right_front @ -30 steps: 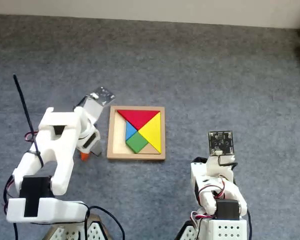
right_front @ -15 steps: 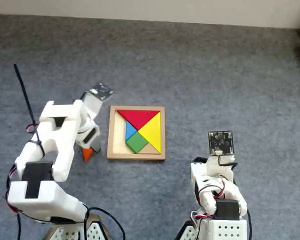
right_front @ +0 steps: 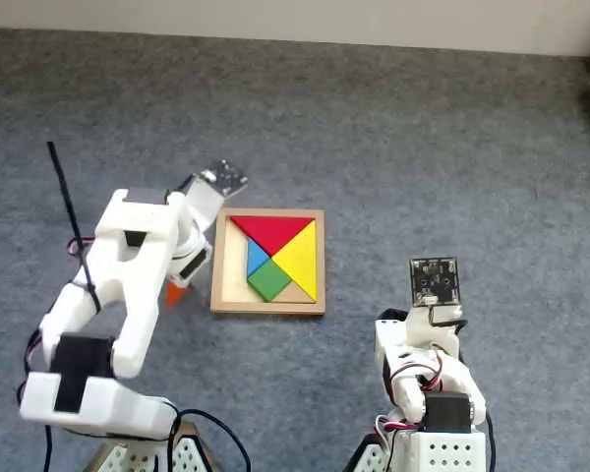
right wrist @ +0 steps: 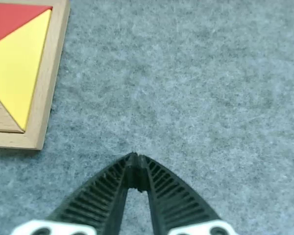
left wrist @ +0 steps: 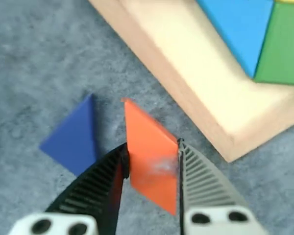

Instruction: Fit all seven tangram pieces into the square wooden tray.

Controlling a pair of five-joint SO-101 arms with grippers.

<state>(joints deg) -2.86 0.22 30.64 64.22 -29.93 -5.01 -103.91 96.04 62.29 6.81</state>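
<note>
Grey carpet (right_front: 423, 128), your left gripper (left wrist: 152, 147) pinching the orange piece (left wrist: 149, 171) beside the tray (right_front: 219, 265), probably for its bare strip (left wrist: 210, 78); right gripper (right wrist: 135, 159) idle, closed.

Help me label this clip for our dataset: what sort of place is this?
Probably a robotics lab bench: a grey felt-like mat forms the worktop, the left arm and right arm stand side by side, and a wooden tray of tangram pieces lies before them.

Grey carpet (right_front: 423, 128), pale far edge
</note>
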